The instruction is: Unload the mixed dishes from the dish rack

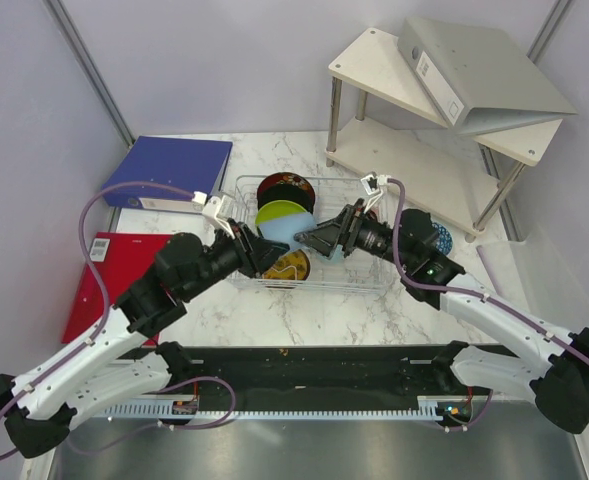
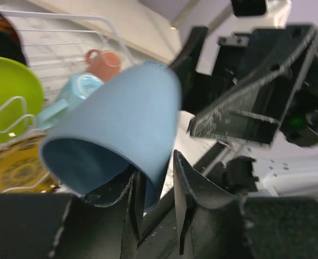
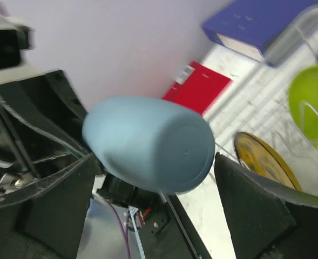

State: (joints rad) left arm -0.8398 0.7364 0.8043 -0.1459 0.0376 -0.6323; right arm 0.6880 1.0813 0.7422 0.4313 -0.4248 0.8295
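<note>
Left jaws: your left gripper [image 2: 156, 181] is clamped on the light-blue mug [image 2: 121, 124], with the wall near the rim between the two fingers.
Right jaws: your right gripper [image 3: 154, 161] stands spread wide on either side of the mug's base end (a gap shows at the right-hand pad), so it is not gripping.
Mug position: in the air over the dish rack [image 1: 359, 278], lying on its side between the two grippers, mouth towards the left arm.
Rack contents: a dark floral plate [image 1: 282, 186], a lime green plate [image 1: 282, 212] and a yellow-brown plate [image 1: 292, 265] stand on edge. A turquoise mug [image 2: 75, 91] and a terracotta mug [image 2: 102, 62] sit to the right of them.
Outside the rack: a small blue patterned dish [image 1: 441, 240] lies on the counter [image 1: 274, 320] just right of the rack, partly hidden by the right arm.
Surroundings: a blue binder [image 1: 169, 172] and a red binder [image 1: 99, 285] lie on the left. A white shelf [image 1: 414, 150] with a grey binder [image 1: 479, 75] stands rear right.
</note>
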